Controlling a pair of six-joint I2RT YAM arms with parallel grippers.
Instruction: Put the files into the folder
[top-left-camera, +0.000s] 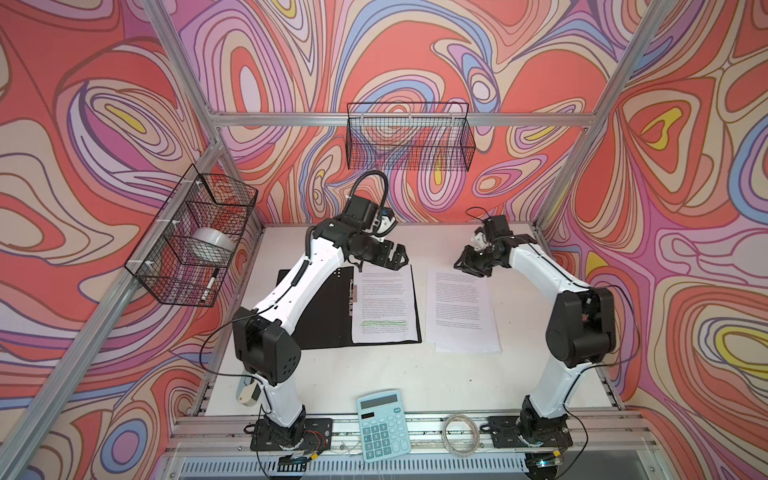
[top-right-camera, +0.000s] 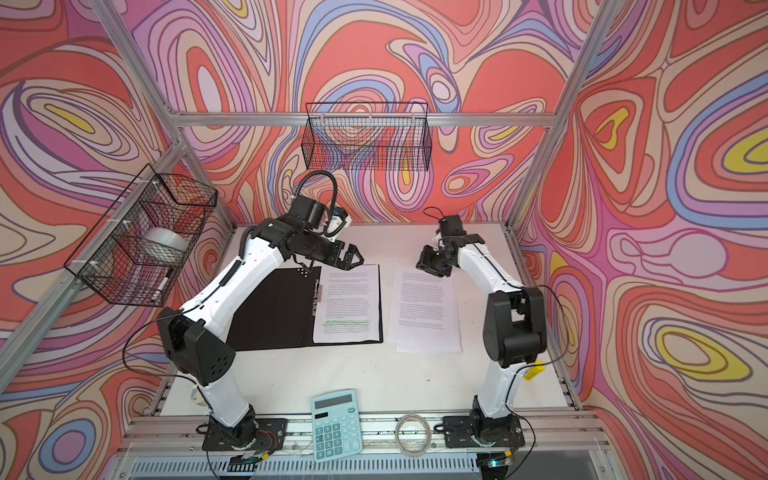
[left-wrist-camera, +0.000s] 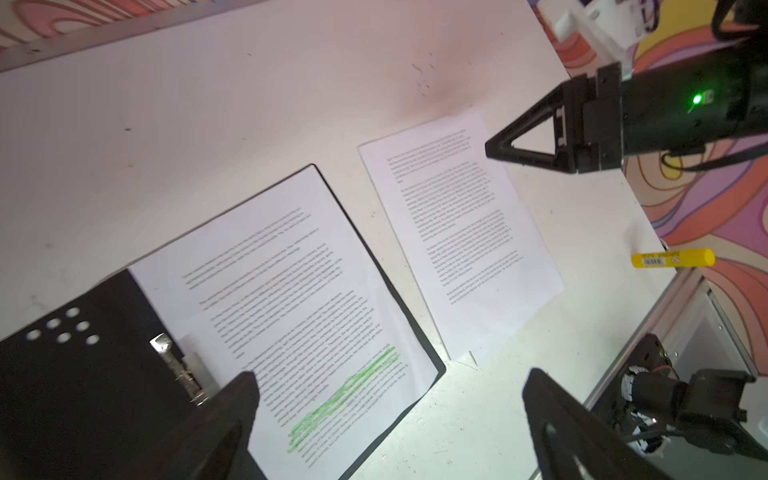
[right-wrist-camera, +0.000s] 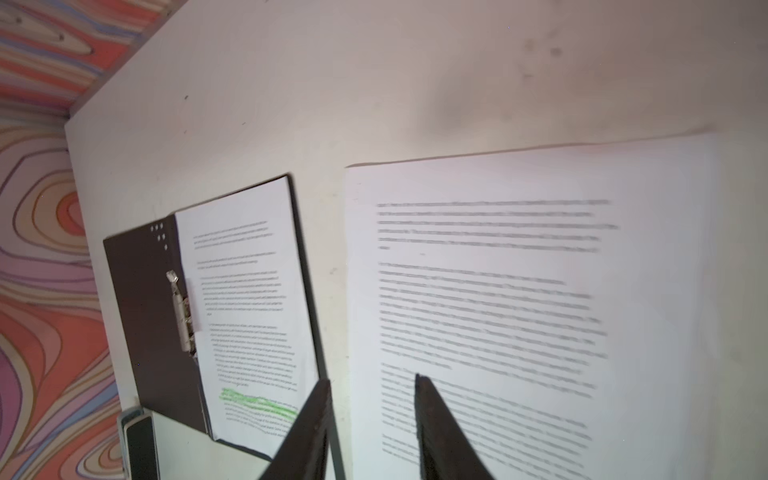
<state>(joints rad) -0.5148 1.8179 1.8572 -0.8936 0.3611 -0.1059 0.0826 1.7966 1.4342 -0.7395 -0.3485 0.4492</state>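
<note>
Files (top-left-camera: 463, 309) loose, flat on table (top-left-camera: 374, 374), just right of open folder (top-left-camera: 328, 328), long axis front-to-back. 1 highlighted sheet (top-left-camera: 384, 305) already inside. Your right gripper (right-wrist-camera: 373, 380) is nearer: over their far edge, jaws part-open, empty. Your left gripper (left-wrist-camera: 388, 376): jaws spread wide, empty.

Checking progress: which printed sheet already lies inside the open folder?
The green-highlighted sheet, on the folder's right half; the unmarked sheets lie on the table beside it.
</note>
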